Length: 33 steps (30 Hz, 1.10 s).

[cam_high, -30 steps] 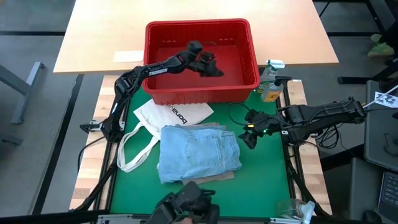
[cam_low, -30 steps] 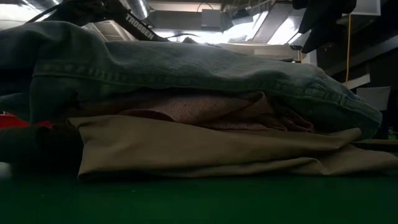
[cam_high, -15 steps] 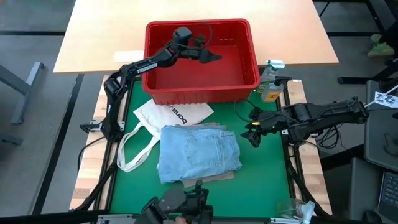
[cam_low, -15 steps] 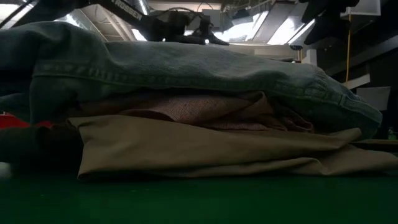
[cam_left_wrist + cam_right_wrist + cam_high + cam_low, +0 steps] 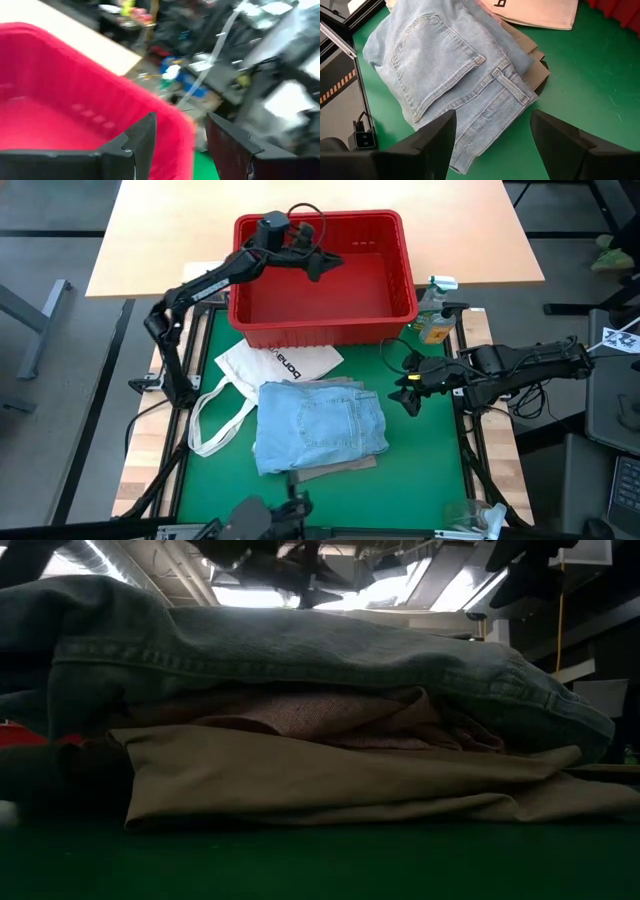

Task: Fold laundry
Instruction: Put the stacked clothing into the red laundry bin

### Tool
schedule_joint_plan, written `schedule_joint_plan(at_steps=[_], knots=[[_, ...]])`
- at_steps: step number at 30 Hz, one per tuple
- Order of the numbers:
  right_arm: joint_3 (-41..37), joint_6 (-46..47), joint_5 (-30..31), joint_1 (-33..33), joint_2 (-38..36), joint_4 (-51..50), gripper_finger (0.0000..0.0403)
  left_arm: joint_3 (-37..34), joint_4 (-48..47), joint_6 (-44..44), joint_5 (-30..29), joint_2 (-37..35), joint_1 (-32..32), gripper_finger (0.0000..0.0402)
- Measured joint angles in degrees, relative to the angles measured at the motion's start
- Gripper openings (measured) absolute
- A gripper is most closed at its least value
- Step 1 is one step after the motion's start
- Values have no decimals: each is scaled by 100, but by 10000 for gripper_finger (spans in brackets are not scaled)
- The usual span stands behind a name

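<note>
Hovering over the far part of the red plastic basket [image 5: 325,268], the left gripper [image 5: 318,260] holds nothing, its two dark fingers spread with a clear gap between them; its wrist view shows the basket's smooth red wall [image 5: 95,110] below those fingers. In front of the basket lies the laundry: light blue denim jeans [image 5: 320,425] folded flat on top, a stitched back pocket [image 5: 437,62] and belt loop showing in the right wrist view. That gripper hangs just beside the stack's edge, fingers wide apart and empty.

From above only the denim and a sliver of beige trousers [image 5: 335,468] show. The low view reveals the layers: heavy denim [image 5: 300,655] draped over a mottled pink top [image 5: 340,720], over smooth beige trousers [image 5: 350,785], with something dark at the stack's end [image 5: 60,775] that cannot be made out.

A white tote bag [image 5: 280,362] with black lettering lies between basket and stack, its strap looping outward. Bare green surface [image 5: 425,460] lies open below the right gripper and along the stack's near side.
</note>
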Motion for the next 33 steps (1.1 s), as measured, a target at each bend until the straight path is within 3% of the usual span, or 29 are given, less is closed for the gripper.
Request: schedule_joint_plan(at_steps=[7,12,22,33], knots=[[0,0,0,1,0,7,254,4,-2006,1319,-2144,-618,-68,165],[0,0,0,0,0,9,254,4,-3058,1646,-3088,-913,-167,165],[-2,0,-2,0,0,9,254,4,-4492,1824,-3216,-1522,-691,165],[-2,2,-304,1,0,11,254,4,-5738,1280,-3065,-2087,-1818,165]])
